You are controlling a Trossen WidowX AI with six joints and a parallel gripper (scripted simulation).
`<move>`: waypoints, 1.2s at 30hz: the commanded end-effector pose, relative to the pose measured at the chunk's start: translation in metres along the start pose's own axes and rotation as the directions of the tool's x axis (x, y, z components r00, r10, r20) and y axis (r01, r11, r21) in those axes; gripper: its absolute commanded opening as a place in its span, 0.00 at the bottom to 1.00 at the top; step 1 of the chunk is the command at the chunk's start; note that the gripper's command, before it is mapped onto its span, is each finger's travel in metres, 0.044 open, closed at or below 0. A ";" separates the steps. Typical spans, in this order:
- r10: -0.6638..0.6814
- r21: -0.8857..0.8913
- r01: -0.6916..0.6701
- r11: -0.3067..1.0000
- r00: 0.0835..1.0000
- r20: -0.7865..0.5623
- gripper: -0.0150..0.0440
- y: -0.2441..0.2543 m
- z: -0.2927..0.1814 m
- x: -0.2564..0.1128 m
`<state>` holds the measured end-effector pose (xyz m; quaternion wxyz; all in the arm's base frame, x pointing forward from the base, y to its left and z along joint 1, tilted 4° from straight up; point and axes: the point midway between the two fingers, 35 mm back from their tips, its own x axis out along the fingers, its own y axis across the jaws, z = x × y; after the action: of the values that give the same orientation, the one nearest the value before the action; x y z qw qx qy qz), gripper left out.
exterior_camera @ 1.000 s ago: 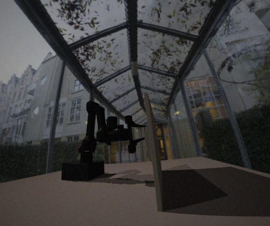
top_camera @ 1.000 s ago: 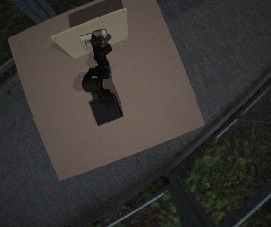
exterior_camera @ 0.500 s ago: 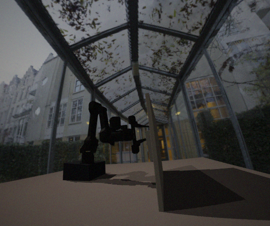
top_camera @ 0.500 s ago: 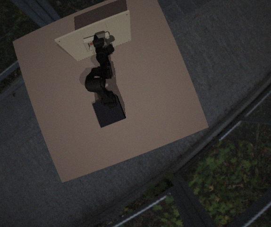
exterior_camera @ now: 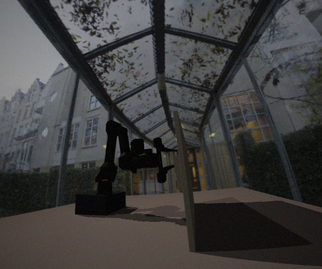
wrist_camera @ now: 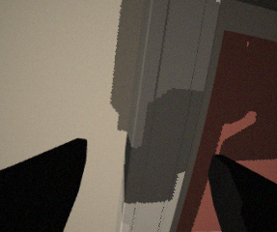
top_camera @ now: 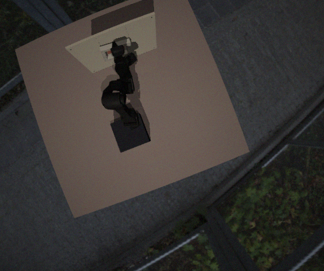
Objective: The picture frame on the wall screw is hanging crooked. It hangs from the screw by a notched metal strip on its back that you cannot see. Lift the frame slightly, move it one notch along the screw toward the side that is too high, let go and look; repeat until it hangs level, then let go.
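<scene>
The picture frame is pale, with a red picture inside. It hangs in front of the upright cream board. My gripper is open at the frame, one finger above the other in the exterior view. In the wrist view one long frame bar runs between the fingertips, a finger on either side, with bare gaps beside it. The arm hides part of the frame in the top view, so its tilt is hard to tell. The screw and notched strip are hidden.
The cream board stands upright on the pinkish-brown table top, right behind the fingertips. The arm's dark base block sits on the table in front of the board. Shadows of the arm fall across the frame and board.
</scene>
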<state>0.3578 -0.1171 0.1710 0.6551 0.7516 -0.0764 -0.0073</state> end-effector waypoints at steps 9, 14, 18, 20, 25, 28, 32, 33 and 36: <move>-0.002 -0.005 0.002 1.000 1.000 0.005 0.69 0.000 0.001 0.001; -0.002 -0.005 0.002 1.000 1.000 0.005 0.69 -0.001 0.001 0.001; -0.002 -0.005 0.002 1.000 1.000 0.005 0.69 -0.001 0.001 0.001; -0.002 -0.005 0.002 1.000 1.000 0.005 0.65 -0.001 0.001 0.001; -0.002 -0.005 0.002 1.000 1.000 0.005 0.56 -0.001 0.001 0.001; -0.002 -0.005 0.002 1.000 1.000 0.005 0.53 -0.001 0.001 0.001; -0.002 -0.005 0.002 1.000 1.000 0.005 0.48 -0.001 0.001 0.001; -0.002 -0.005 0.002 1.000 1.000 0.005 0.47 -0.001 0.001 0.001; -0.002 -0.005 0.002 1.000 1.000 0.005 0.44 -0.001 0.001 0.001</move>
<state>0.3583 -0.1177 0.1703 0.6550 0.7517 -0.0761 -0.0082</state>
